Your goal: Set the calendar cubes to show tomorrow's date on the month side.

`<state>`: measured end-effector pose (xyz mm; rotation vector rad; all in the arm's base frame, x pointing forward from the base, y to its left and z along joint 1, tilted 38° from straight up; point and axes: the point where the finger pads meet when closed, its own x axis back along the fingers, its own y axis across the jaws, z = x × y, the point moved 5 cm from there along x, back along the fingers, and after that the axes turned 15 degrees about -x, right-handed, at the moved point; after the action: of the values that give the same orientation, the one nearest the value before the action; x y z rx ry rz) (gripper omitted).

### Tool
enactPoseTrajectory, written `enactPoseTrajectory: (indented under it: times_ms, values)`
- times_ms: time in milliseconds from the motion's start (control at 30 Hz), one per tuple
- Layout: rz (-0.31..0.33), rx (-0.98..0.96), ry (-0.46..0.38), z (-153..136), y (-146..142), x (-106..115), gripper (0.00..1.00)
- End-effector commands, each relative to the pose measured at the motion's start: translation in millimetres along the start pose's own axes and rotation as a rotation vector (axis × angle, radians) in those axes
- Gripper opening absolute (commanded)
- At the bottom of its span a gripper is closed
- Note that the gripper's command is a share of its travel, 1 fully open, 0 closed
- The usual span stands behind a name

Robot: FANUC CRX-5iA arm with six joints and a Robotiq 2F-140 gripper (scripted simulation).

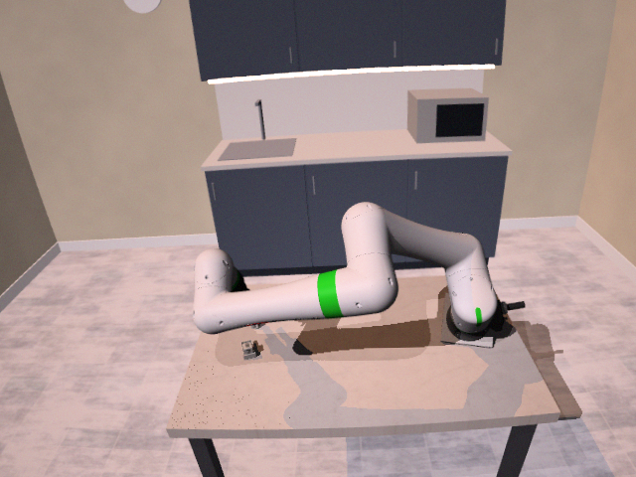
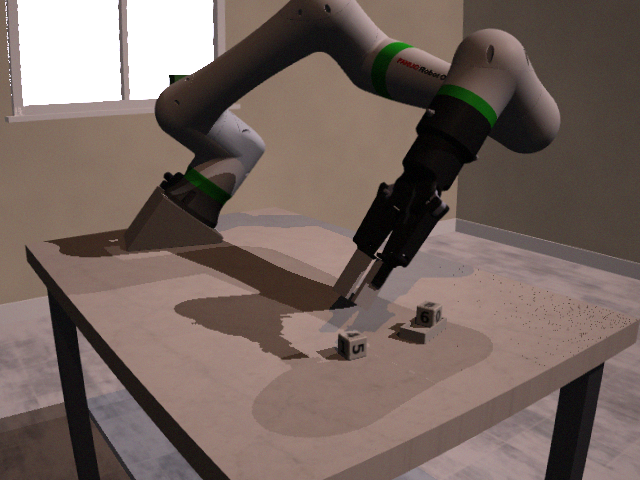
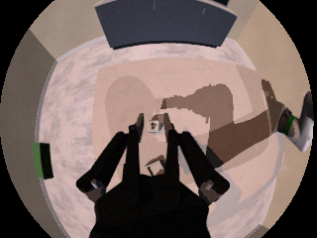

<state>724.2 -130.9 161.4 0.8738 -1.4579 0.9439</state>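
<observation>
A small grey tray [image 2: 419, 334] stands on the table [image 2: 155, 330] [image 1: 410, 380] toward its left end. One digit cube [image 2: 428, 313] [image 1: 249, 347] sits in the tray, with 6 and 0 on the faces I see. The second cube [image 2: 352, 345] lies loose on the table beside the tray, showing a 5 turned on its side. My gripper [image 2: 357, 300] [image 3: 154, 119] is tilted, with its fingertips above the table, pointing down toward the loose cube and apart from it. The fingers stand a little apart with nothing between them. In the top view the forearm hides the gripper and the loose cube.
The arm's forearm stretches low across the back of the table from its base [image 1: 470, 328] at the right end. Kitchen cabinets and a microwave [image 1: 446, 115] stand far behind. The table's left edge is near the tray.
</observation>
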Motion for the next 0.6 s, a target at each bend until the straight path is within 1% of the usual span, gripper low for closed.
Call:
enactPoseTrajectory:
  times_ms: [0, 167, 567]
  values:
    - [0.042, -0.003, 0.129, -8.7, 1.9, 0.7, 0.35]
    - [0.046, -0.002, 0.136, -12.9, 2.8, 1.0, 0.35]
    - [0.046, -0.002, 0.136, -12.9, 2.8, 0.9, 0.35]
